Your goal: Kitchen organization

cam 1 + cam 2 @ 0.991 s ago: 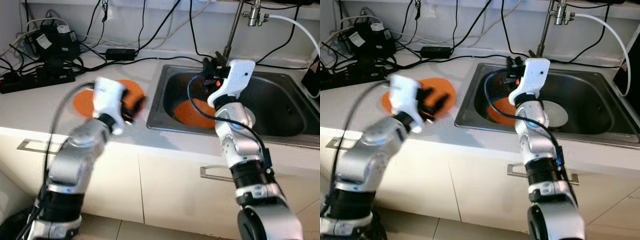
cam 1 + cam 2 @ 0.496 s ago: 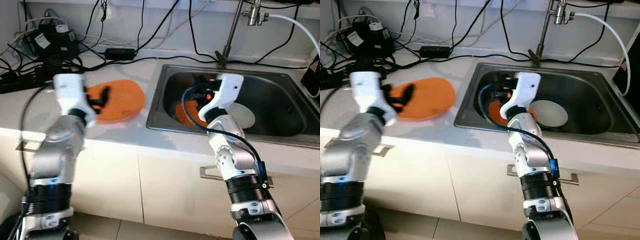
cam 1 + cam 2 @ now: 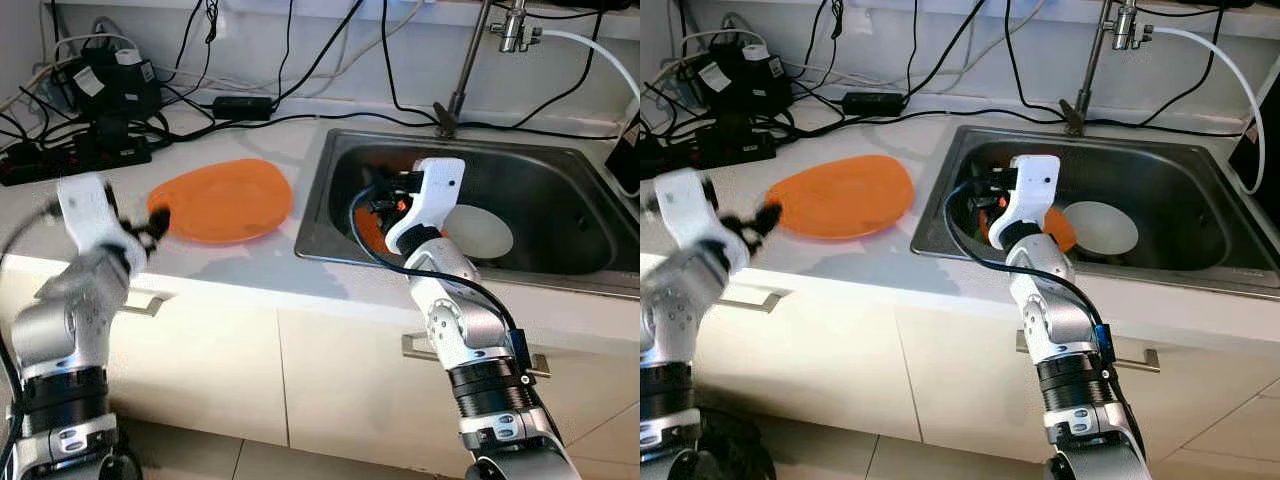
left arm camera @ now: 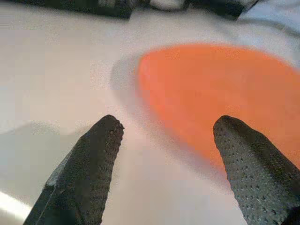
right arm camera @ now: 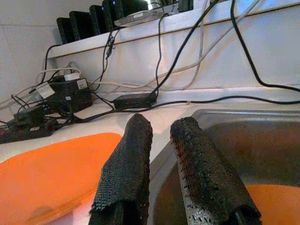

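Left tool (image 4: 164, 140) hangs above the white counter (image 3: 250, 265) just off the near-left edge of the orange plate (image 3: 222, 200), its two black fingers (image 4: 89, 164) spread wide with nothing between them. From the wrist view, one finger lies over bare counter and the other over the plate's rim; whether either touches is unclear. That plate lies flat on the counter, left of the steel sink (image 3: 545, 270) and close to its rim.

Right tool (image 5: 161, 159) sits over the left part of the sink basin, pointing toward the counter side. Its fingers stand nearly together with a narrow gap and hold nothing. Below it in the basin rests a second orange plate (image 3: 1062, 232), partly hidden by the arm, and beside that a white plate (image 3: 480, 230) lies on the sink floor. A faucet (image 3: 470, 55) rises behind the sink. Black power strips, adapters and cables (image 3: 110, 110) crowd the back left of the counter.
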### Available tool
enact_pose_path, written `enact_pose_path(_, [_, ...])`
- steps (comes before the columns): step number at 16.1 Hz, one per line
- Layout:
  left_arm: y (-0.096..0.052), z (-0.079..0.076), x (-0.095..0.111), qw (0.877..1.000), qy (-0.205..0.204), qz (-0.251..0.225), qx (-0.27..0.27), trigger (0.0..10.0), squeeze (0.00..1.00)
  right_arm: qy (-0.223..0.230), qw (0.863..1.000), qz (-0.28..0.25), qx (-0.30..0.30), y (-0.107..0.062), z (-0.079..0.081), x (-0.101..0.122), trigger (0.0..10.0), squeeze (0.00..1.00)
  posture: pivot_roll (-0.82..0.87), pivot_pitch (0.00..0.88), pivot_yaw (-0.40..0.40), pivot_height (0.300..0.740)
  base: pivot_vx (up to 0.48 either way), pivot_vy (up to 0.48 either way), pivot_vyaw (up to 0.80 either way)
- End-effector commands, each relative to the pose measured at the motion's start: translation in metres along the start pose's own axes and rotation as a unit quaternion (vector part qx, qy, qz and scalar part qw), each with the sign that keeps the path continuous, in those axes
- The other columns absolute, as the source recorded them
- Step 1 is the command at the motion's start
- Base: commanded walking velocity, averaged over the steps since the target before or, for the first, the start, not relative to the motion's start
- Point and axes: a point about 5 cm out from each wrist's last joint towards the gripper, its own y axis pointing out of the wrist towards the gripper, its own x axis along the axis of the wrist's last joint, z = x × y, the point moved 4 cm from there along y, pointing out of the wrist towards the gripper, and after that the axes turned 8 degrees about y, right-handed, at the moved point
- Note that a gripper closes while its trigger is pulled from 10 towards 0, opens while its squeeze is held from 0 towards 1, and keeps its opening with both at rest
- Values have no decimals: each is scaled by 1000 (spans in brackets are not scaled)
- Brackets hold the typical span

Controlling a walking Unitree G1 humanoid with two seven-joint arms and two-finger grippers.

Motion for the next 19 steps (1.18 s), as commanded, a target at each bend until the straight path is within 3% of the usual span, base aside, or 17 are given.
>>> enact_pose_path(1, [0,1,-1,1000,-9,7,-1,10000,0,-2,1000,1,6,-2,2,1,10000,0,85,0,28,740,0,0,0])
enact_pose_path(8, [7,-19,-8,994,-89,31,-49,10000,0,-8,1000,4,10,-3,3,2,10000,0,71,0,30,740,0,0,0])
enact_pose_path(14, [15,-33,2,986,-148,38,-71,10000,0,-9,1000,3,7,-2,3,3,10000,0,66,0,32,740,0,0,0])
enact_pose_path(19, [19,-38,23,977,-203,31,-66,10000,0,-12,1000,0,5,-2,1,6,10000,0,60,0,34,740,0,0,0])
